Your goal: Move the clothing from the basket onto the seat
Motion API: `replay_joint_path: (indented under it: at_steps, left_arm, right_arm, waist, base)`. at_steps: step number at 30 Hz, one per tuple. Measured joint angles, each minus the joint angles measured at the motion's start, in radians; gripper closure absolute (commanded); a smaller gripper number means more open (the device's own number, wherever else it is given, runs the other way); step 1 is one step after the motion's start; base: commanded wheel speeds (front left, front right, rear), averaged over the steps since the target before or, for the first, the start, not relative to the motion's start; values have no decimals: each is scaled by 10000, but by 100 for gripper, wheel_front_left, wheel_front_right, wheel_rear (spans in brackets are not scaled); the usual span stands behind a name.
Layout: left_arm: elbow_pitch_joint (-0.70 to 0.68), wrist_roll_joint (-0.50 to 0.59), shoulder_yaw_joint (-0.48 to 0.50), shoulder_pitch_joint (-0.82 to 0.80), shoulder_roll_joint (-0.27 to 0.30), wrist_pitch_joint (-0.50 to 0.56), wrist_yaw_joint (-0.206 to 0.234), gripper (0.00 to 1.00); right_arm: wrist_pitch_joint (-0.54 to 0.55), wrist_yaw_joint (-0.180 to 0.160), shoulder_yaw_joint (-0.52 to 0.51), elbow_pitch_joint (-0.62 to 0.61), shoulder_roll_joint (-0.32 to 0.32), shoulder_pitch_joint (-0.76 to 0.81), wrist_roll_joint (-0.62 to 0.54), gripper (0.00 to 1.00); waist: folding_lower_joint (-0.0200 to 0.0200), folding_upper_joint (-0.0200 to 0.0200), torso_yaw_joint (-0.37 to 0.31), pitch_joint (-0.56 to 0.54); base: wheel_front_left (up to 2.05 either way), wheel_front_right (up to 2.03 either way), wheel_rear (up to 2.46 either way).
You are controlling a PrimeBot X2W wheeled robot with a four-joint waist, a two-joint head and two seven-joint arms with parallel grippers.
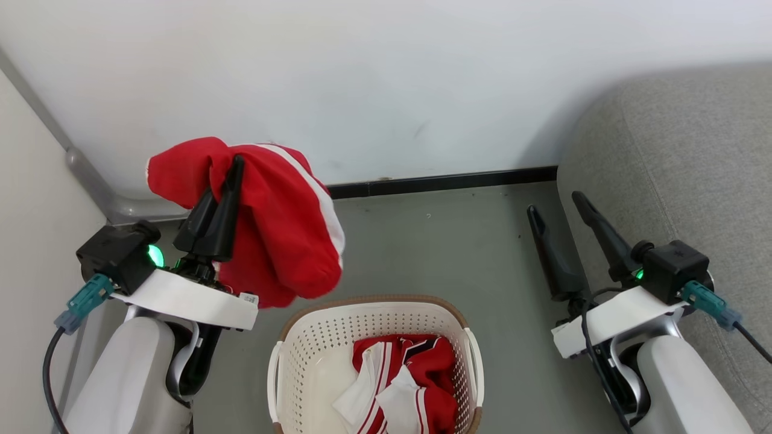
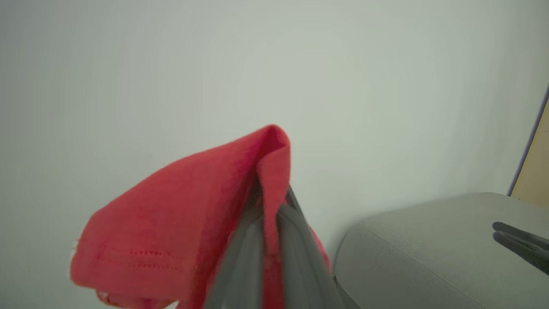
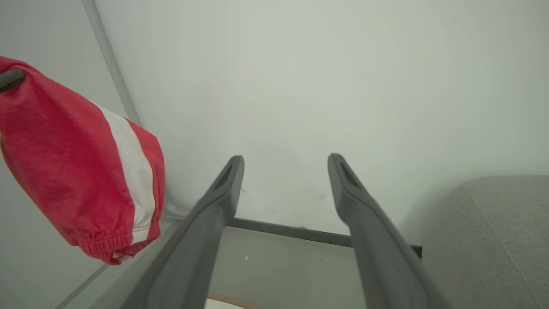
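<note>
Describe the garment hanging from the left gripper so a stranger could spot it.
Start at the left end of the white wall, beyond the basket. There the left gripper pinches a red garment. Unlike the red clothing lying in the basket, it hangs free, with one broad white stripe.

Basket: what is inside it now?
Inside the basket lie crumpled red garments with white trim, heaped toward its right side; its bare bottom shows at left. Anything beneath the heap is covered, and the basket's near end is out of frame.

A plain white painted wall point(image 1: 386, 72) meets a smooth grey floor point(image 1: 434, 241) along a thin black skirting strip point(image 1: 443, 181). A grey rounded corner moulding point(image 1: 84, 172) runs down the left corner.
</note>
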Motion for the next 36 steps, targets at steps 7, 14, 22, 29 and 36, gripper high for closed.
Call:
replay_joint_path:
  at_steps: [7, 14, 22, 29, 36]
  left_arm:
    - [-405, 293, -215, 50, 142, 0, 2, 100]
    - [-882, 556, -591, 47, 151, 0, 2, 100]
    - [-1423, 1064, -1361, -79, 441, 48, 0, 100]
    - [-2063, 1214, -2111, -373, 449, 130, 0, 100]
    - [-2777, 1212, -2897, -647, 612, 155, 0, 100]
  right_arm:
    - [0, 0, 485, 42, 0, 212, 257, 0]
    - [0, 0, 1231, -27, -10, 212, 667, 0]
    - [0, 0, 2456, -533, -165, 195, 1547, 0]
    - [0, 0, 3450, -594, -589, 157, 2107, 0]
    - [0, 0, 3854, -558, -941, 102, 2449, 0]
  waist:
    - [0, 0, -63, -203]
    - [0, 0, -113, -268]
    - [0, 0, -162, -324]
    - [0, 0, -172, -352]
    - [0, 0, -187, -418]
  base:
    - [0, 0, 0]
    - [0, 0, 0]
    - [0, 0, 0]
    - [0, 0, 0]
    - [0, 0, 0]
